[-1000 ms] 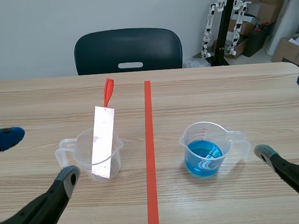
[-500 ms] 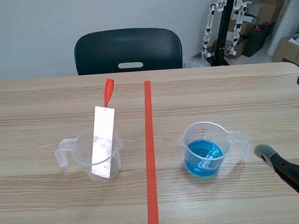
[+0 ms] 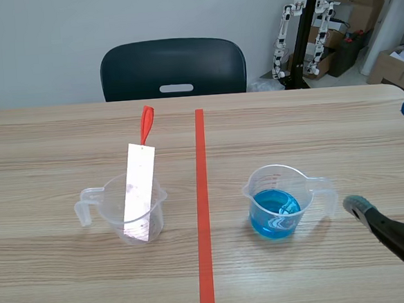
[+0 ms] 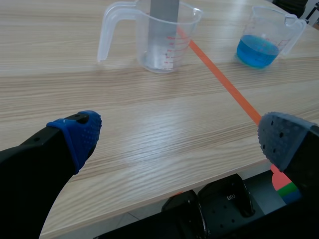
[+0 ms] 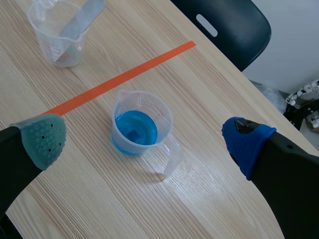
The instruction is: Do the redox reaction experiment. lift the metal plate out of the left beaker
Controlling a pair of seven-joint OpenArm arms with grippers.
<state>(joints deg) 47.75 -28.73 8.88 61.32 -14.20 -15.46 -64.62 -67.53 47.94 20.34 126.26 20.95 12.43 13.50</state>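
One metal plate (image 3: 139,180) in left beaker (image 3: 114,212) — well ahead of left tool (image 4: 180,135).

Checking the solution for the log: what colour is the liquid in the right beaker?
Bright blue; the liquid shows best in the right wrist view.

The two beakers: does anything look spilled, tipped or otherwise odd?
Nothing stands out. Both the left beaker and right beaker stand upright, the blue liquid is all inside, and the metal plate leans on the left beaker's rim.
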